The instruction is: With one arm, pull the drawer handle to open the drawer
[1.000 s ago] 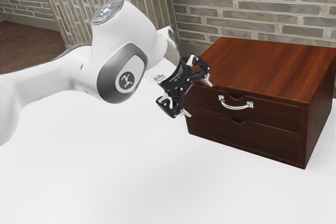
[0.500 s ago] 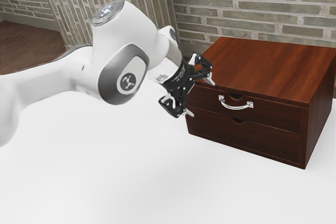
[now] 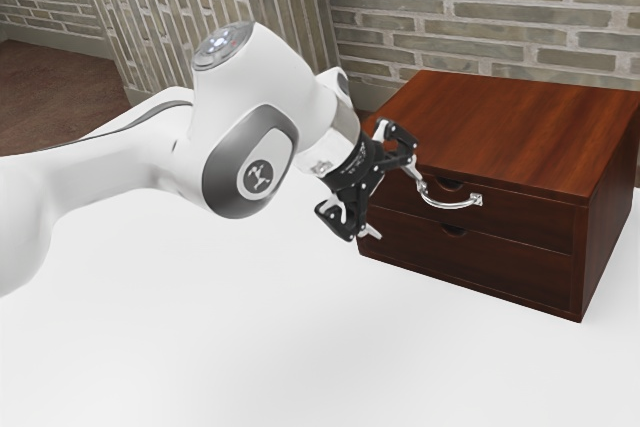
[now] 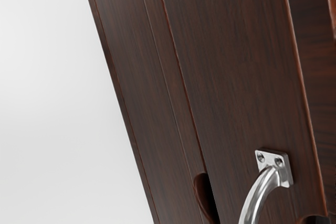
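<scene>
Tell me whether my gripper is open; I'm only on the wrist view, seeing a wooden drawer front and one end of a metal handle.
Observer: Open. In the exterior view the gripper has its fingers spread apart, not around the handle.
Operator: How near the handle am I?
Observer: One fingertip sits by the handle's end toward the exterior view's left; I cannot tell whether it touches.
Operator: Is the drawer out at all?
Observer: No. The top drawer sits flush with the front of the cabinet, shut.
</scene>
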